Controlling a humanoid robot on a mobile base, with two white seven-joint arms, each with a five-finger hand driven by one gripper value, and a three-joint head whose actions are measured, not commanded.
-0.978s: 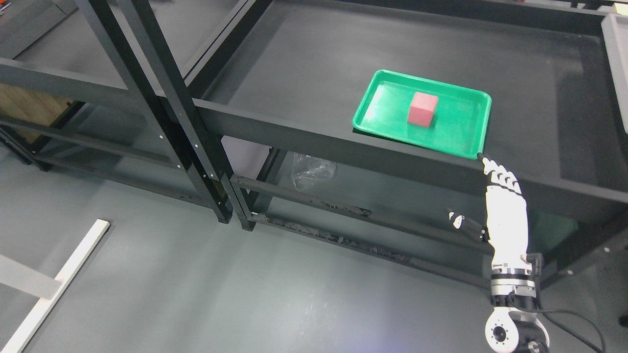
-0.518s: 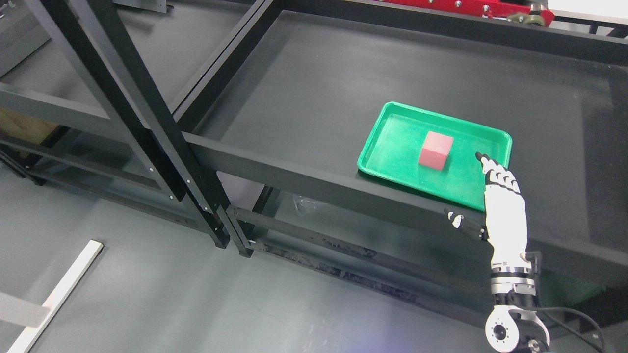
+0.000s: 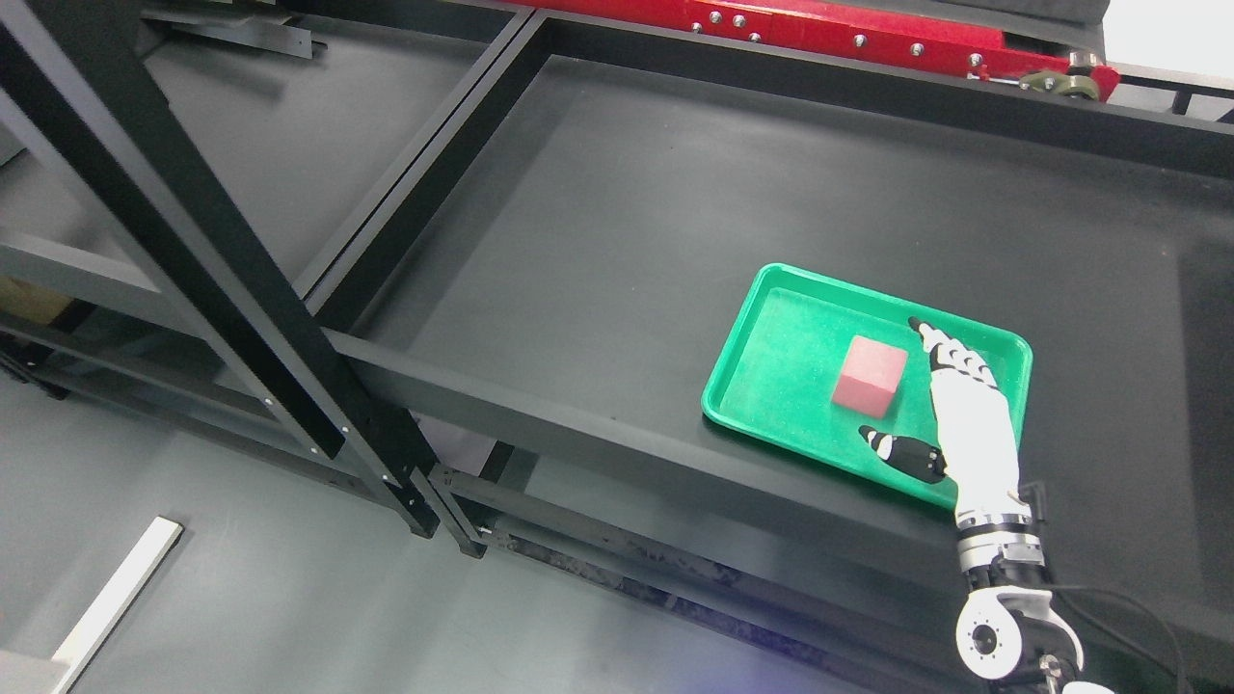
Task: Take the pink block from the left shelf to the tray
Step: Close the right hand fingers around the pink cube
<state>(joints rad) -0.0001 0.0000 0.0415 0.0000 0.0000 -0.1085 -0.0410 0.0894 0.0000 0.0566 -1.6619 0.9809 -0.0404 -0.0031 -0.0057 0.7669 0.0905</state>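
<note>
A pink block point(image 3: 870, 376) lies inside a green tray point(image 3: 771, 347) on the black shelf surface at the right. My right hand point(image 3: 916, 395) rises from the lower right, white with black fingertips. Its fingers point(image 3: 950, 357) are stretched out straight and its thumb points left. The hand hangs over the tray's near right part, just right of the block, and holds nothing. I cannot tell whether it touches the block. The left arm does not show.
The tray sits near the front rail point(image 3: 540, 414) of the black shelf. A second black shelf unit point(image 3: 241, 154) stands to the left, with thick posts point(image 3: 212, 260) between them. A red bar point(image 3: 848, 34) runs along the back. A white strip point(image 3: 116, 598) lies on the grey floor.
The camera has tilted up, so the whole picture slid downward. My right hand has moved forward from below the front rail to over the tray beside the block. The block stays in the tray.
</note>
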